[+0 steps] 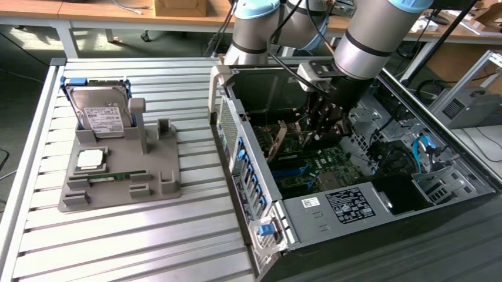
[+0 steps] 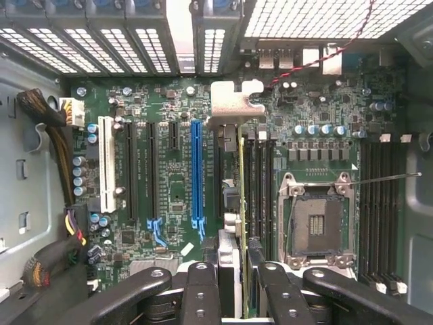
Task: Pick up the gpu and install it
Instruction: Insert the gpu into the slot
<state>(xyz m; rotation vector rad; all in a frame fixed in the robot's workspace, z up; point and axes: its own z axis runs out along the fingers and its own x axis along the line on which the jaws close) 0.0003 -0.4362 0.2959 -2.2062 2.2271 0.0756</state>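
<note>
Green board (image 2: 169,223) lies below the claw (image 2: 237,294), which is clamped on the graphics card (image 2: 241,196) inside the open case (image 1: 235,153). Seating it well likely means keeping it upright, its lower edge squared over one slot beside the blue slot (image 2: 197,169), then pressing evenly. The card shows edge-on, a thin flat yellowish line, with a silvery bracket (image 2: 235,103) at the end farthest from the claw.

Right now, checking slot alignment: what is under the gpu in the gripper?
The green motherboard shows, its blue slot just beside. The gpu, seen edge-on, covers whatever lies directly beneath it.
</note>
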